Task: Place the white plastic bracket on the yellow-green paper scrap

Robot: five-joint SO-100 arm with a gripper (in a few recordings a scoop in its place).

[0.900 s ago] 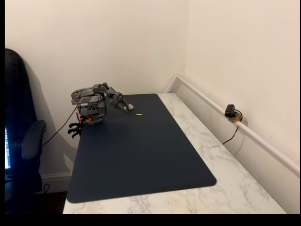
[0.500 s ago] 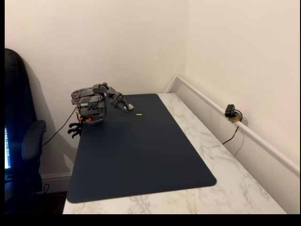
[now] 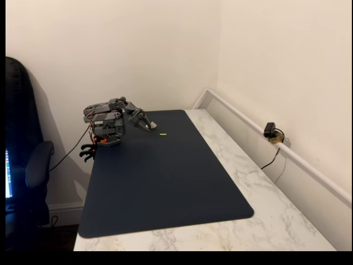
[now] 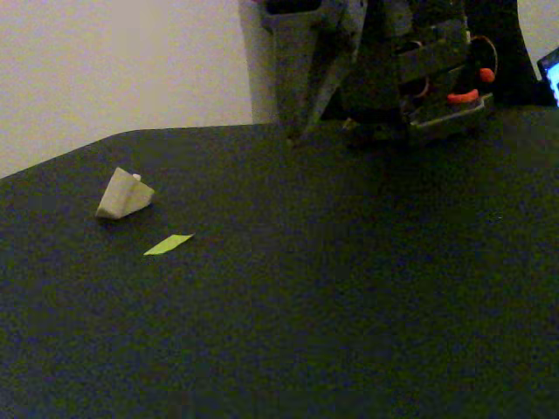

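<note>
The white plastic bracket (image 4: 124,194) lies on the dark mat, a small off-white wedge; it is also a pale speck (image 3: 153,125) at the mat's far edge. The yellow-green paper scrap (image 4: 169,244) lies flat just in front of the bracket, a narrow gap apart, and is a tiny bright sliver (image 3: 163,133) in the wider fixed view. My gripper (image 4: 295,131) points down at the mat to the right of the bracket, clear of it. Its fingers meet at the tip with nothing between them. In the wider fixed view the gripper (image 3: 147,128) sits just left of the bracket.
The dark blue mat (image 3: 165,187) covers most of a marble table (image 3: 259,182). The arm's base (image 3: 106,130) stands at the mat's far left corner. A wall rail (image 3: 287,152) with a small black device (image 3: 270,131) runs along the right. An office chair (image 3: 25,165) stands to the left.
</note>
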